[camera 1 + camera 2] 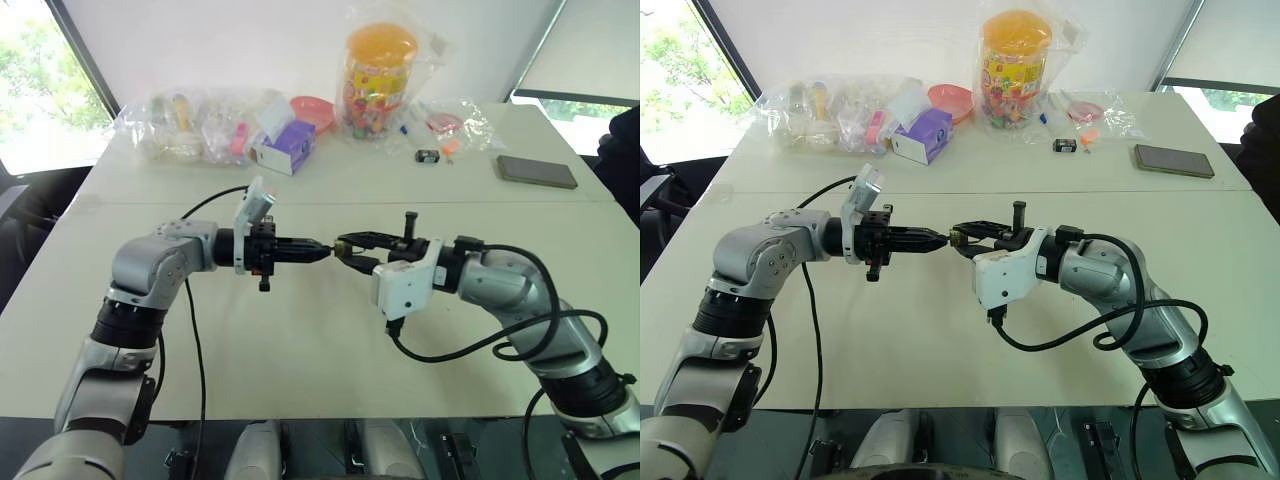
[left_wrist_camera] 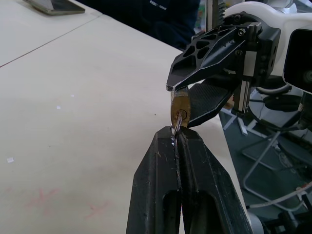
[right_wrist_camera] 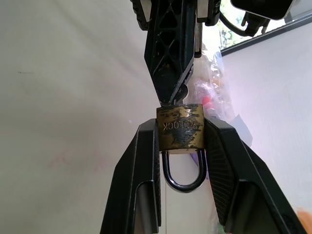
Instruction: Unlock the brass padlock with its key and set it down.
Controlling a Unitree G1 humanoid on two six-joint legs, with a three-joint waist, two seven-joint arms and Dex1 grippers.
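The right hand (image 3: pixel 181 146) clamps the brass padlock (image 3: pixel 180 127); the left hand (image 2: pixel 178 141), pinching the inserted key (image 2: pixel 177 123), could twist it loose.

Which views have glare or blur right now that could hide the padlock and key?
Right wrist view: brass padlock sharp between the right gripper fingers, bright window washout behind. Left wrist view: key small but sharp, left gripper shut on it. Left eye view: window overexposed, padlock too tiny to read.

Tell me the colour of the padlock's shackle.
Dark silvery metal, below the brass padlock body; the shackle shows best in the right wrist view.
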